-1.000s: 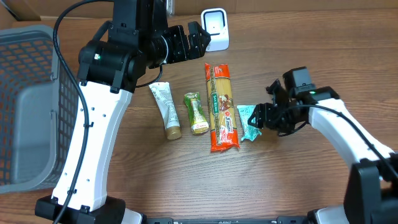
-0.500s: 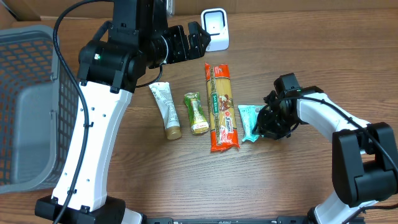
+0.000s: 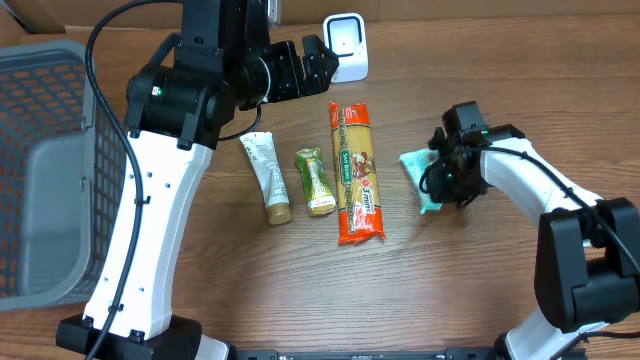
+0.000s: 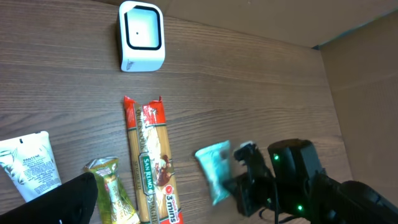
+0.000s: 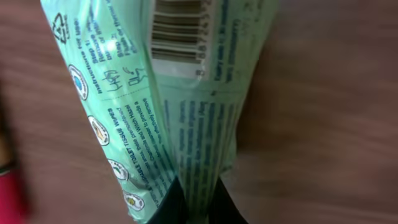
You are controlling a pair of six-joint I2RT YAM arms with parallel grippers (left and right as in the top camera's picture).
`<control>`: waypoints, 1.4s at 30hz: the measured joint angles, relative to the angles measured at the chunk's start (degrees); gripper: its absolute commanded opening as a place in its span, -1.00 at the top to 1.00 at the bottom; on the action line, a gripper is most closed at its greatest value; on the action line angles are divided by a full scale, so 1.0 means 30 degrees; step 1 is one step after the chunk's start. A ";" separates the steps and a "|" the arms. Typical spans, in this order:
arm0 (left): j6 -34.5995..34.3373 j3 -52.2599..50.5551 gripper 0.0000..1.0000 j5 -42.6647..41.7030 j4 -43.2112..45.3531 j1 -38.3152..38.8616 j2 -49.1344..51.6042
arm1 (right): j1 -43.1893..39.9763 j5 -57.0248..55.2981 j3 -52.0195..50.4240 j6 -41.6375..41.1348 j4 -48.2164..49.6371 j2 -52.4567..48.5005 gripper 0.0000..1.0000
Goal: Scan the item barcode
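A mint-green wipes packet (image 3: pixel 418 172) sits pinched in my right gripper (image 3: pixel 446 180), right of the other groceries and still on the wood. In the right wrist view the packet (image 5: pixel 174 106) fills the frame, its barcode (image 5: pixel 177 28) facing the camera at the top, and the two dark fingertips (image 5: pixel 171 205) squeeze its lower seam. The left wrist view shows the same packet (image 4: pixel 213 169) beside the right arm. The white scanner (image 3: pixel 346 46) stands at the table's back edge. My left gripper (image 3: pixel 315 62) hovers open just left of the scanner, holding nothing.
A long red spaghetti pack (image 3: pixel 357 172), a green sachet (image 3: pixel 316 182) and a white tube (image 3: pixel 266 176) lie side by side mid-table. A grey mesh basket (image 3: pixel 40 170) fills the left side. Cardboard lines the back edge.
My right gripper shut on the green packet and drew it to the right, away from the spaghetti pack. The left arm stayed still.
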State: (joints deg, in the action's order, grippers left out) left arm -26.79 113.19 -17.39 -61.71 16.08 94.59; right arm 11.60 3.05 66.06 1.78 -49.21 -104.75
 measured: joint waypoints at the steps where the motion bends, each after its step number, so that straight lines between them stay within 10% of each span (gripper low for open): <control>1: 0.0000 0.0000 -1.00 0.0000 0.0000 0.0000 0.0000 | 0.0007 -0.1246 0.0036 0.0590 0.0393 0.0000 0.81; 8: 0.0000 0.0000 -1.00 0.0000 0.0000 0.0000 0.0000 | -0.0095 -0.5982 0.0663 0.2025 0.1122 -0.0007 0.51; 12: 0.0000 0.0000 -0.99 0.0000 -0.0007 0.0000 0.0000 | -0.0117 -0.6309 0.2710 0.1668 -0.0692 -0.0029 -0.08; 30: 0.0896 0.0000 -1.00 -0.0131 -0.0656 0.0000 0.0007 | -0.0539 -0.2820 0.5916 -0.9071 -0.1763 -0.1239 0.55; 42: 0.5399 0.0000 -0.99 0.7023 -0.5085 -0.0517 0.0015 | -0.4830 -0.1443 0.5807 -0.7402 -0.0729 -0.1909 0.62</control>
State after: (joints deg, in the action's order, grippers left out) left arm -10.59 113.19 3.68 -76.97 14.52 94.63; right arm -2.90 -1.28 83.48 -20.43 -51.40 -110.48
